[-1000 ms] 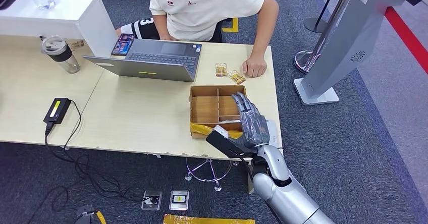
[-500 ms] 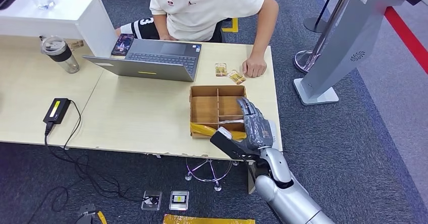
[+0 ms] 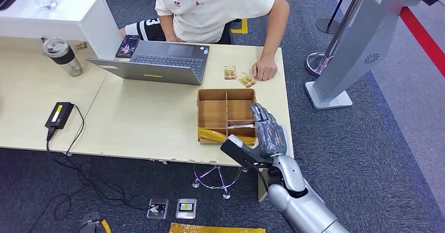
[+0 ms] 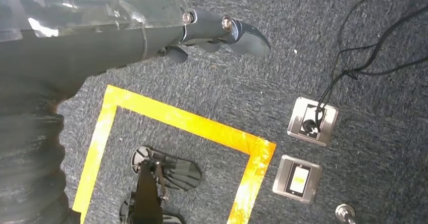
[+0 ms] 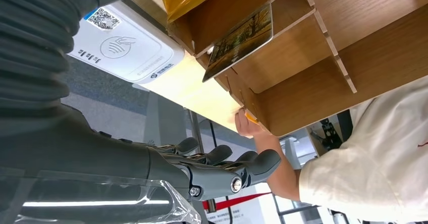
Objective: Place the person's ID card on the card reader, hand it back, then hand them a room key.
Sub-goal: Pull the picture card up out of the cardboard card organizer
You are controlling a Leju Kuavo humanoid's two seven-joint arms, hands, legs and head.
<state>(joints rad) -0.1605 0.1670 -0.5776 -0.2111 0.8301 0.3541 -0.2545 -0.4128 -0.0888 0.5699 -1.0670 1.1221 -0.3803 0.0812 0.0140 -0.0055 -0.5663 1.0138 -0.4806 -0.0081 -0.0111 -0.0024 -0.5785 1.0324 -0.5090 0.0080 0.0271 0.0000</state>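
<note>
One card (image 5: 239, 40) stood propped in a compartment of the wooden organiser (image 3: 226, 115) as my right hand (image 3: 267, 133) hovered beside it at the desk (image 3: 141, 123) edge, fingers (image 5: 252, 164) extended and holding nothing; I judged I was at the room-key pickup, which called for a careful pinch on that card. The reader (image 5: 126, 50) lay bare. The left hand (image 4: 222, 30) hung over the floor, holding nothing. Two small packets (image 3: 237, 75) near the person's hand (image 3: 265, 67) were too small to identify.
</note>
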